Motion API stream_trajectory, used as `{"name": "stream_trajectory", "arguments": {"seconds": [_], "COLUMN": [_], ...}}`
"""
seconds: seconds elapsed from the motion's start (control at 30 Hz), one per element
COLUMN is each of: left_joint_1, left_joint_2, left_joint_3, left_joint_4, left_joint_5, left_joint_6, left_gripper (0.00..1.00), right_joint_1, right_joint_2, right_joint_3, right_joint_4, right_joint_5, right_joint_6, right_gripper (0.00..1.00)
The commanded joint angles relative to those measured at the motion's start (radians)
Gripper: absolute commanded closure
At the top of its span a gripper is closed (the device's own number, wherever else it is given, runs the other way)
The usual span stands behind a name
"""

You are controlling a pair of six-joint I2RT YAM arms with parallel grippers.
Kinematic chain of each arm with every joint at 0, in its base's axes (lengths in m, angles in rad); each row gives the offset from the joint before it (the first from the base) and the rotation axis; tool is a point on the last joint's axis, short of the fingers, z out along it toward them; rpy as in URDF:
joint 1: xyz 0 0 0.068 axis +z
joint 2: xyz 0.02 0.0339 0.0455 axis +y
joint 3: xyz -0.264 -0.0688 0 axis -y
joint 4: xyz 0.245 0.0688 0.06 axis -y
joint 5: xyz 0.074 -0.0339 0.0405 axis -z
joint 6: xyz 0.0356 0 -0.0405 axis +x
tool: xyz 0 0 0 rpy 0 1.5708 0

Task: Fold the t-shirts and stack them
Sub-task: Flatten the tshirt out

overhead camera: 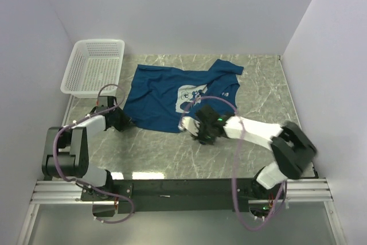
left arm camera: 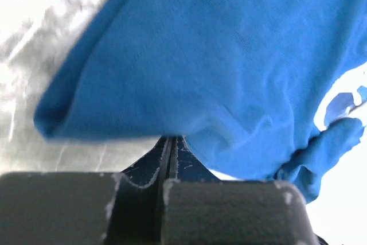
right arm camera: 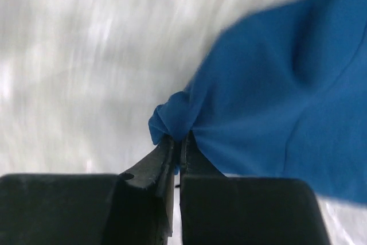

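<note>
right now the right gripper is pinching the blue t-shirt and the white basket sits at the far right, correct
No: the top external view shows the white basket at the far left. The right gripper does pinch the blue t-shirt.

The t-shirt (overhead camera: 160, 93) is dark blue, with a pale square picture (overhead camera: 189, 94) on its chest. The basket (overhead camera: 71, 70) is white with lots of little holes. The table (overhead camera: 258, 96) is grey-green like stone, with thin white lines.

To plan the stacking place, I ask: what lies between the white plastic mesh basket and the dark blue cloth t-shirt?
Only a narrow strip of bare grey marbled tabletop, shown in the top external view. The basket and the t-shirt look apart.
</note>
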Motion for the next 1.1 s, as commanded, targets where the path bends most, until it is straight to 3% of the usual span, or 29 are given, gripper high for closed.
{"name": "stream_trajectory", "arguments": {"seconds": [0.0,0.03,0.13,0.2,0.23,0.27,0.4,0.43,0.57,0.6,0.7,0.73,0.77,0.87,1.0,1.07], "left_joint_1": [0.001,0.001,0.001,0.001,-0.001,-0.002,-0.003,-0.004,-0.003,-0.003,-0.003,-0.003,-0.001,0.001,0.001,0.025], "left_joint_2": [-0.116,-0.156,-0.337,-0.485,-0.535,-0.629,-0.814,-0.825,-0.813,-0.810,-0.741,-0.700,-0.593,-0.348,-0.100,0.032], "left_joint_3": [-0.022,-0.052,-0.135,-0.180,-0.223,-0.241,-0.174,-0.142,-0.091,-0.090,-0.082,-0.071,-0.058,0.030,0.198,0.249], "left_joint_4": [-0.015,-0.031,-0.104,-0.158,-0.175,-0.189,-0.432,-0.478,-0.493,-0.462,-0.303,-0.264,-0.209,-0.142,-0.126,-0.121], "left_joint_5": [0.049,0.063,0.165,0.291,0.334,0.372,0.377,0.317,0.311,0.305,0.235,0.216,0.186,0.167,0.011,0.018], "left_joint_6": [0.045,0.047,0.027,-0.024,-0.047,-0.086,-0.072,-0.046,0.005,-0.001,-0.001,0.001,0.017,0.054,0.152,0.168], "left_gripper": [0.99,0.99,0.99,0.99,0.94,0.85,0.57,0.41,0.37,0.36,0.32,0.31,0.31,0.32,0.32,0.32], "right_joint_1": [-0.078,-0.156,-0.294,-0.331,-0.351,-0.403,-0.471,-0.486,-0.571,-0.589,-0.624,-0.649,-0.680,-0.814,-0.920,-0.968], "right_joint_2": [-0.280,-0.433,-0.686,-0.794,-0.883,-0.921,-1.008,-0.990,-0.859,-0.810,-0.530,-0.362,-0.277,-0.033,0.070,0.112], "right_joint_3": [-0.154,-0.194,-0.337,-0.424,-0.437,-0.438,-0.351,-0.328,-0.193,-0.175,-0.071,-0.028,0.070,0.227,0.273,0.284], "right_joint_4": [-0.326,-0.402,-0.531,-0.535,-0.563,-0.573,-0.534,-0.485,-0.373,-0.339,-0.180,-0.150,-0.152,-0.172,-0.118,-0.127], "right_joint_5": [-0.084,-0.072,0.046,0.156,0.174,0.169,0.094,0.062,-0.108,-0.133,-0.134,-0.137,-0.178,-0.230,-0.122,-0.121], "right_joint_6": [-0.421,-0.481,-0.673,-0.693,-0.719,-0.747,-0.680,-0.648,-0.491,-0.389,-0.103,-0.037,0.030,0.220,0.351,0.367], "right_gripper": [1.00,1.00,1.00,0.77,0.70,0.51,0.31,0.27,0.20,0.19,0.21,0.24,0.31,0.32,0.33,0.32]}}
